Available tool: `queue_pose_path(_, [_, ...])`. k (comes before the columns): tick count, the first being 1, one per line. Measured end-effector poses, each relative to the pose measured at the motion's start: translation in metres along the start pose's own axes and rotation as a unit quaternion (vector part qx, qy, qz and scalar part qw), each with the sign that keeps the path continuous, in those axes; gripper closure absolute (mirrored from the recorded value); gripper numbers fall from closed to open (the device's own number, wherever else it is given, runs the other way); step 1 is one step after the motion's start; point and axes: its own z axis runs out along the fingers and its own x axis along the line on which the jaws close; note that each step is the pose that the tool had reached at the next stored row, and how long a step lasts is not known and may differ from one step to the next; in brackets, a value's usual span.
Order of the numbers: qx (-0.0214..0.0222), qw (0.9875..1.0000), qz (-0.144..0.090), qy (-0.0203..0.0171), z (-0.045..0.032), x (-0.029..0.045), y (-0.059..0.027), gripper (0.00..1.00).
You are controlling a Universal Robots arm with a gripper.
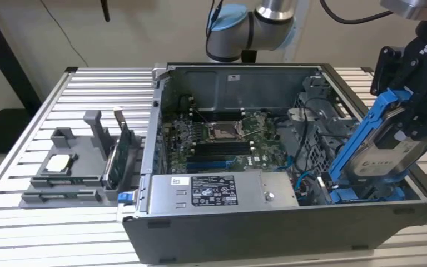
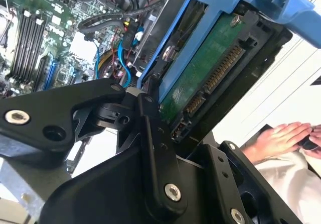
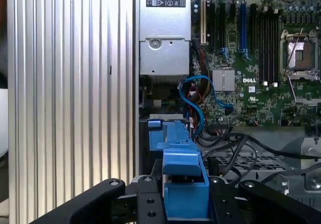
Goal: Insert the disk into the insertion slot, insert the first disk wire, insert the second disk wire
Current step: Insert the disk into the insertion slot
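My gripper (image 1: 415,119) is shut on the disk (image 1: 382,153), a silver drive in a bright blue carrier (image 1: 362,139). In the exterior view it hangs tilted over the exterior view's right end of the open computer case (image 1: 273,222). Its lower end reaches down toward the insertion slot (image 1: 351,192), the grey perforated bay by the case's near right corner. In the second wrist view the disk's green underside and connector (image 2: 208,78) face the camera between my black fingers (image 2: 150,133). The first wrist view has the blue carrier (image 3: 178,153) clamped in my gripper (image 3: 185,199), beside perforated grey metal (image 3: 241,158).
Blue cables (image 3: 200,101) and black wires (image 3: 235,141) loop beside the bay. A silver power supply (image 1: 213,192) and the green motherboard (image 1: 224,136) lie inside the case. A grey fixture with parts (image 1: 73,167) stands on the slatted table. A person's hand (image 2: 278,138) rests nearby.
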Motion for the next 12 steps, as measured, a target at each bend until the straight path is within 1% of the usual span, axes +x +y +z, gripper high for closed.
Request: queue_pose_path(12, [0.0,1.0,0.0,-0.0013,0.0094,-0.0002,-0.001,0.67])
